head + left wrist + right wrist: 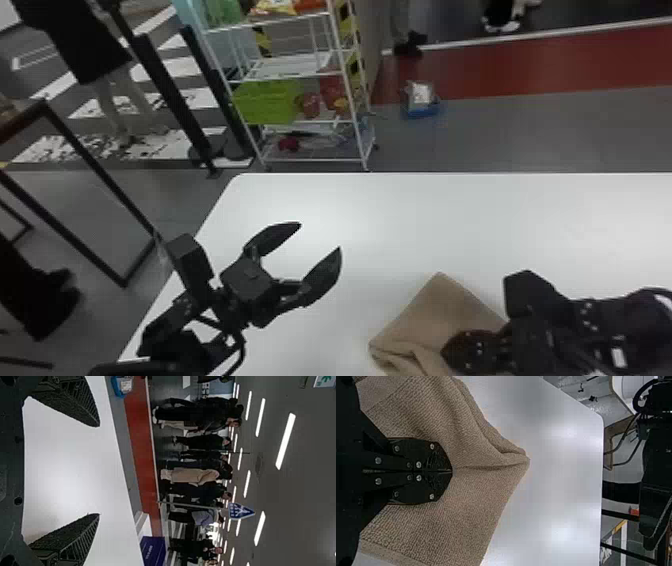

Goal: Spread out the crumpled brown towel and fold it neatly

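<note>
Over surface [450, 215], L gripper [320, 236] wide; R gripper [450, 471] pinching brown towel [478, 494] – pull low & slow, flatten creases b/f folding

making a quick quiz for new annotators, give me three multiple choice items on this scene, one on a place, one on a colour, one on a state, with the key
1. Where is the towel?
A) on the rack
B) on the table, at the right gripper
C) in the left gripper

2. What colour is the basket on the rack?
A) blue
B) white
C) lime green

3. How does the left gripper stand?
A) open
B) shut on the towel
C) shut on nothing

Key:
1 B: the head view shows the towel on the tabletop, with the right gripper over it.
2 C: the basket's lime green side faces the head camera.
3 A: its jaws stand wide apart in the head and left wrist views.
</note>
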